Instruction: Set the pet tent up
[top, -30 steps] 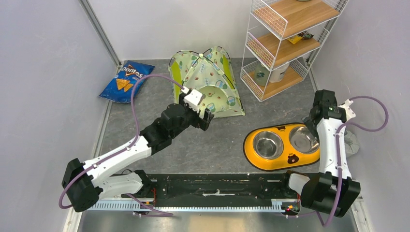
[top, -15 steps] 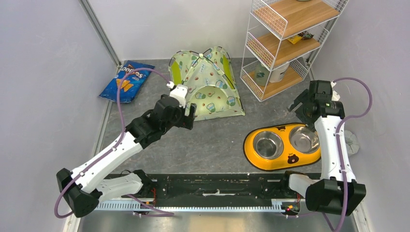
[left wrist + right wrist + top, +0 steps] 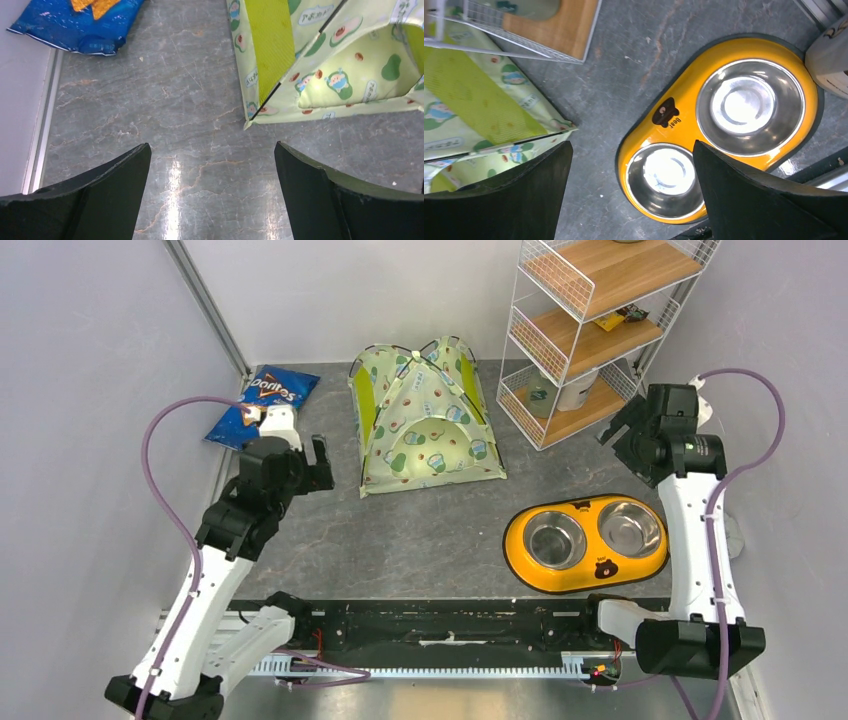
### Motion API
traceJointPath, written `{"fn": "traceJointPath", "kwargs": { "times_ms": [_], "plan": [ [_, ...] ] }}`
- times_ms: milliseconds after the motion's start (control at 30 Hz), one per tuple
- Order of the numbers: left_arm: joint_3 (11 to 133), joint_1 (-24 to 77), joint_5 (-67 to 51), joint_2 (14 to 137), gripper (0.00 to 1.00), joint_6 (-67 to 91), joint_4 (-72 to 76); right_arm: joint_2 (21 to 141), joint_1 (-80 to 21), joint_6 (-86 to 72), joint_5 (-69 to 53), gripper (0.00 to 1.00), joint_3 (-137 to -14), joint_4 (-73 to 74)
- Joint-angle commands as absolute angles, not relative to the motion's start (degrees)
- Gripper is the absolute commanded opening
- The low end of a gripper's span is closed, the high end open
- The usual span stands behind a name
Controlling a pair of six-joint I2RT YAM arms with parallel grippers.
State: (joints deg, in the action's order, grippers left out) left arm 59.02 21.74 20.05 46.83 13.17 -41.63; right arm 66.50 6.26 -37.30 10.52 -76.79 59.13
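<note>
The pet tent (image 3: 425, 418) stands upright at the back middle of the floor, pale green with avocado print, lime lining and thin black poles, its doorway facing the front. Its left front corner shows in the left wrist view (image 3: 305, 75), its right front corner in the right wrist view (image 3: 484, 115). My left gripper (image 3: 305, 465) is open and empty, raised left of the tent and apart from it. My right gripper (image 3: 625, 430) is open and empty, raised right of the tent near the wire shelf.
A blue Doritos bag (image 3: 255, 405) lies at the back left by the wall. A white wire shelf (image 3: 590, 330) with wooden boards stands at the back right. An orange double pet bowl (image 3: 580, 540) sits at the front right. Grey walls close both sides.
My left gripper has pulled back from the tent's front to the left. My right arm has risen and swung toward the wire shelf. The tent has stayed standing.
</note>
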Motion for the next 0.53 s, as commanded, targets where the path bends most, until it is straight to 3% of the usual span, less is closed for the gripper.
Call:
{"fn": "traceJointPath", "kwargs": {
  "times_ms": [0,267,500],
  "plan": [
    [64.91,17.66,12.87,46.44,1.00,14.85,-42.06,65.54,5.31,-36.47,9.59,0.97,-82.95,60.14],
    [74.05,16.38,10.75,48.23,1.00,14.50,-44.63,64.26,3.31,-34.57,11.10,0.97,-88.96,60.81],
    [74.25,16.35,10.33,48.20,1.00,15.64,-44.13,63.47,1.54,-31.62,12.80,0.97,-88.26,59.79]
  ]
}}
